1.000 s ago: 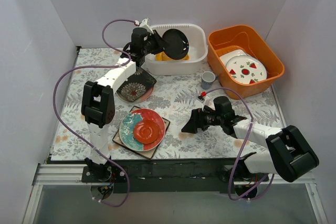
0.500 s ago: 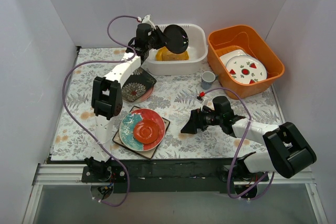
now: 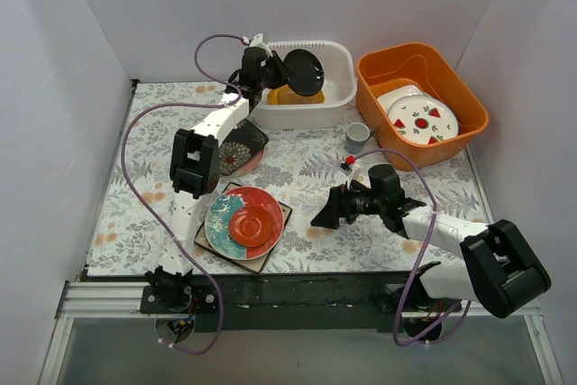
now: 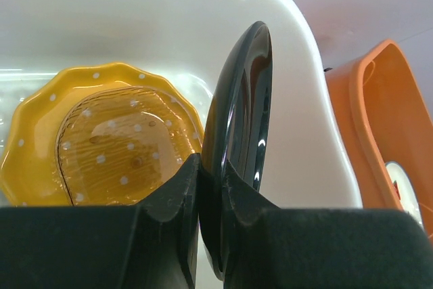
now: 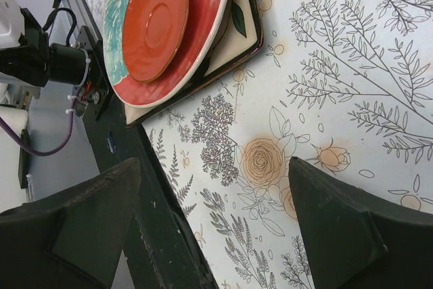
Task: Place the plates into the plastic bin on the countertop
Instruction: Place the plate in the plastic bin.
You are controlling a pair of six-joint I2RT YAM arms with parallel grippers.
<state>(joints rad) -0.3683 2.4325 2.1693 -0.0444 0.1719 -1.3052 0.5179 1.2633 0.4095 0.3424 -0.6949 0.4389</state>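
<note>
My left gripper [image 3: 273, 75] is shut on the rim of a dark brown round plate [image 3: 302, 72], held on edge over the white plastic bin [image 3: 338, 59]. In the left wrist view the dark plate [image 4: 238, 126] stands upright between the jaws above the yellow-orange dotted plate [image 4: 101, 141] lying in the bin [image 4: 298, 99]. My right gripper [image 3: 326, 214] is open and empty, low over the countertop [image 3: 306, 169] to the right of a stack: red plate [image 3: 255, 220] on a teal-striped plate [image 3: 219, 219] on a cream square plate [image 3: 278, 215]. A black flowered square plate [image 3: 238, 148] lies on a pink plate [image 3: 247, 167].
An orange tub [image 3: 421, 101] at the back right holds white plates with red fruit marks [image 3: 419, 120]. A small blue-grey cup [image 3: 357, 137] stands between the tubs. The table's dark front rail [image 5: 135, 187] runs close by my right gripper. White walls enclose the table.
My left gripper has carried the dark brown plate a little to the right and further over the bin. The right arm has barely moved.
</note>
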